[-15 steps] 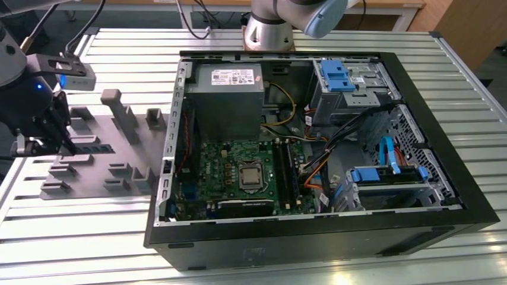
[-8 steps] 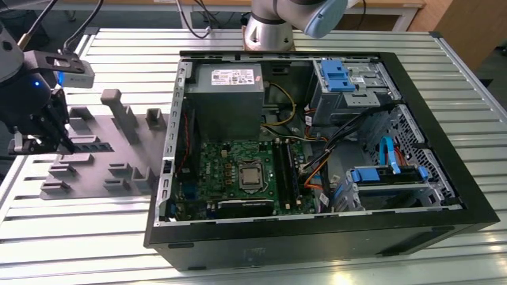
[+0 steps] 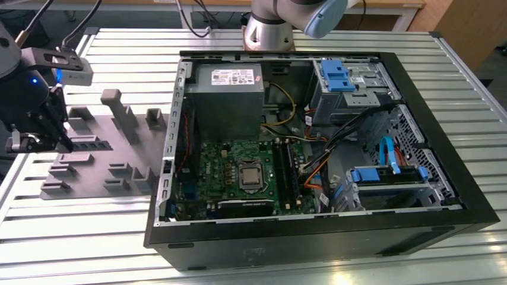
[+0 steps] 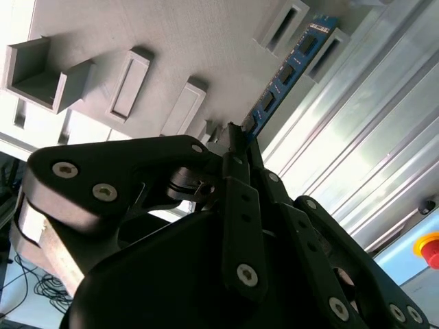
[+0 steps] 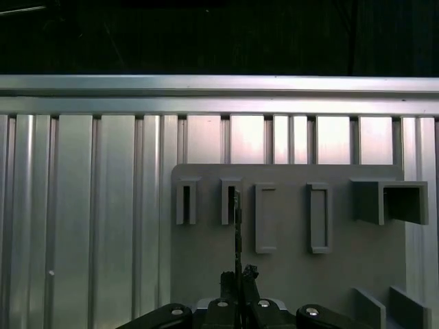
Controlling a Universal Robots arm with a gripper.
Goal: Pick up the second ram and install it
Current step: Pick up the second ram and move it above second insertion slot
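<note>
Ram (image 4: 291, 65) in my claw (image 4: 236, 135): I had the tips pinched shut on the blue stick's near end, and the rest of it ran out over the grey tray (image 4: 206, 55) in the second wrist view. My own black linkages hid the held end. I could not tell whether the stick's lower edge touched the tray or hung clear. In the first wrist view the ram (image 5: 238, 226) was edge-on, a thin dark line reaching toward one of the tray's upright pockets (image 5: 226, 184); its chips could not be made out there. I stood over the tray (image 3: 95, 172) at the exterior view's left, partly cut off by the frame, well apart from the open case (image 3: 317, 237) and its board (image 3: 237, 160) on the slatted table (image 3: 452, 65).
</note>
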